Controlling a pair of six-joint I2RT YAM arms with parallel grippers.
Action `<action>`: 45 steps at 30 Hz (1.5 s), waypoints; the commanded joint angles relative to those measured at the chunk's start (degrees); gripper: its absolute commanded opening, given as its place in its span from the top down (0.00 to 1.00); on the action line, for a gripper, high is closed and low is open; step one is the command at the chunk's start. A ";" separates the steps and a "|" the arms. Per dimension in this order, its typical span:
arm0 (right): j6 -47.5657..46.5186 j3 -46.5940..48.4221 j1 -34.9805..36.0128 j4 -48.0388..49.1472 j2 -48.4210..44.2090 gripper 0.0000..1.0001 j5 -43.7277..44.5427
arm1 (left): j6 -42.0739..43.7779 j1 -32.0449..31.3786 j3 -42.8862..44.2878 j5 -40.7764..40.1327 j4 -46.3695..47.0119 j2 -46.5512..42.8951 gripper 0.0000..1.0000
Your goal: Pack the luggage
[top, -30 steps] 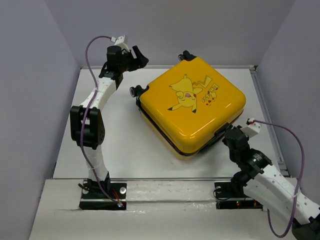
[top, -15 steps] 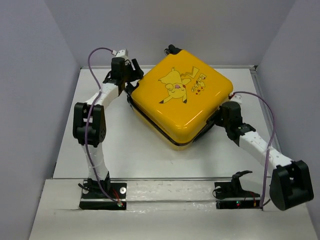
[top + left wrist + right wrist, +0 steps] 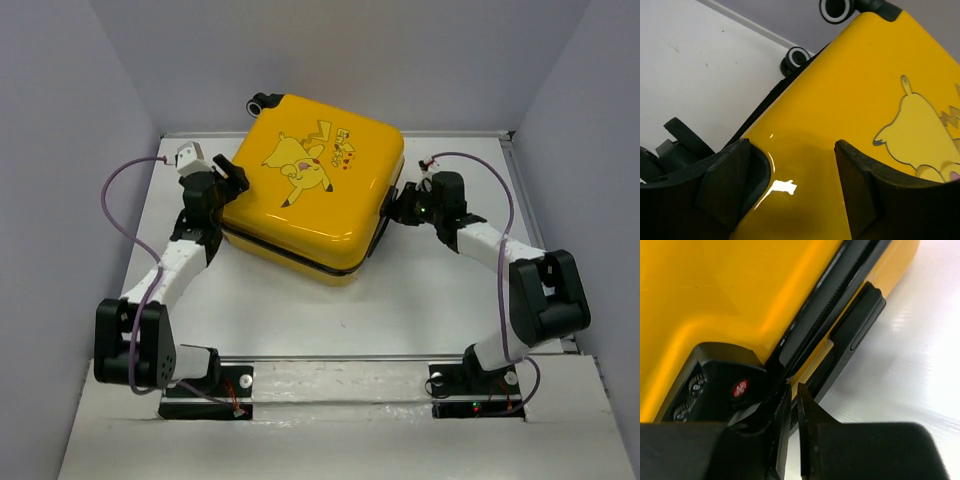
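Top view, luggage: the yellow luggage (image 3: 315, 185) lies flat on the table (image 3: 270, 300), print side up. It appears closed and sits between the two pincers.
Top view, left pincer: the left gripper (image 3: 228, 175) is set against one rounded corner of the case, with the shell just ahead of its fingers.
Top view, right pincer: the right gripper (image 3: 395, 205) is set at the opposite side edge, with the case directly in front of it.
Left wrist view, pincer: the jaws are spread wide. The glossy yellow corner is seen between the fingers (image 3: 725, 180), and nothing is clamped. A caster wheel (image 3: 796, 59) shows beyond the fingertips.
Right wrist view, pincer: the jaws are narrowed to a thin slit, with the tips at the dark zipper seam (image 3: 835, 300). A lock block (image 3: 720, 385) lies to their left and a side handle (image 3: 860, 325) ahead. Whether a zipper pull is pinched cannot be told.
Risk: the case could be spun or slid across the table if it is pressed unevenly from its two sides. The narrow tips could also slip off the seam, because the shell is slick.
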 commanded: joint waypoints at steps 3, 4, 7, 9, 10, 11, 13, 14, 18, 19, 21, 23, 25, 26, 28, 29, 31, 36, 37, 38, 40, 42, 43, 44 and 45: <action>3.63 2.52 -6.56 4.84 -8.54 0.55 -13.78 | -9.61 -6.23 -8.86 15.57 -4.27 -9.23 0.24; 3.11 2.78 -7.09 2.83 -9.68 0.43 -12.04 | -9.08 -6.49 -8.68 15.48 -5.23 -10.72 0.23; -1.20 5.07 -7.09 -4.63 -12.59 0.26 -9.39 | -7.85 -6.14 -3.95 11.98 -11.36 -16.96 0.20; -2.52 4.64 -7.09 -6.41 -14.43 0.21 -9.30 | -6.97 -5.44 3.57 9.34 -19.42 -18.91 0.11; -2.87 4.28 -7.09 -6.60 -15.13 0.18 -9.04 | -7.06 -3.26 6.24 9.50 -21.91 -18.74 0.05; -2.96 3.85 -7.09 -6.86 -15.92 0.17 -8.60 | -6.79 -1.94 8.44 10.99 -24.20 -18.13 0.03; -3.05 2.61 -7.09 -7.82 -18.03 0.13 -8.51 | -7.14 3.59 11.45 12.84 -28.43 -17.51 0.01; -3.14 2.09 -7.09 -8.18 -18.82 0.12 -8.42 | -7.67 5.79 11.01 13.89 -28.79 -17.42 0.01; -3.31 -0.81 -7.09 -9.23 -23.39 0.07 -8.24 | -11.35 18.62 2.85 24.86 -25.72 -15.93 0.01; -3.40 -1.69 -7.09 -9.23 -24.88 0.06 -8.76 | -13.45 20.73 1.62 26.80 -22.32 -15.31 0.01; -3.58 -2.31 -7.09 -11.43 -26.56 0.05 -9.91 | -16.27 24.17 -0.68 30.68 -18.70 -12.24 0.01; -3.84 -3.18 -7.09 -11.87 -27.44 0.05 -10.35 | -17.86 24.44 -1.03 33.31 -16.67 -8.48 0.01; -4.02 -3.80 -7.09 -12.05 -28.15 0.05 -11.05 | -20.66 24.44 -1.38 34.99 -12.99 -5.13 0.01; -4.10 -4.41 -7.09 -11.96 -28.32 0.05 -11.06 | -21.90 24.44 -1.91 36.56 -10.10 -3.98 0.01; -4.02 -4.95 -7.09 -11.96 -27.98 0.05 -11.75 | -24.36 24.53 -2.00 38.24 -7.27 -1.87 0.01; -3.93 -5.12 -7.09 -11.96 -27.71 0.05 -12.19 | -26.46 24.53 -2.00 38.68 -6.13 0.14 0.01; -3.84 -5.91 -7.09 -11.52 -27.10 0.05 -13.16 | -28.32 24.53 -2.09 38.51 -2.61 1.82 0.01; -3.14 -7.41 -7.09 -10.46 -27.88 0.05 -13.78 | -34.47 24.27 -2.96 38.86 5.56 8.06 0.01; -2.88 -7.76 -6.48 -10.29 -27.97 0.05 -14.30 | -36.83 23.75 -4.45 38.34 11.49 9.55 0.01; -2.70 -8.02 -6.48 -10.11 -28.06 0.05 -14.48 | -38.24 23.48 -4.46 37.90 11.55 10.26 0.01; -2.61 -8.90 -5.25 -10.03 -28.41 0.05 -14.75 | -42.10 22.34 -6.21 37.11 18.21 12.97 0.01; -2.61 -9.51 -4.55 -10.11 -28.94 0.05 -14.48 | -44.83 20.50 -7.79 35.71 26.17 15.09 0.01; -2.61 -10.04 -4.54 -10.03 -29.29 0.05 -14.40 | -46.41 20.05 -8.58 35.09 29.53 16.23 0.01; -2.52 -10.92 -3.93 -10.11 -30.34 0.05 -14.31 | -49.56 18.83 -9.55 33.52 36.27 18.33 0.02; -2.44 -11.45 -3.15 -10.20 -30.96 0.05 -14.05 | -50.81 18.30 -9.56 32.63 39.03 19.66 0.03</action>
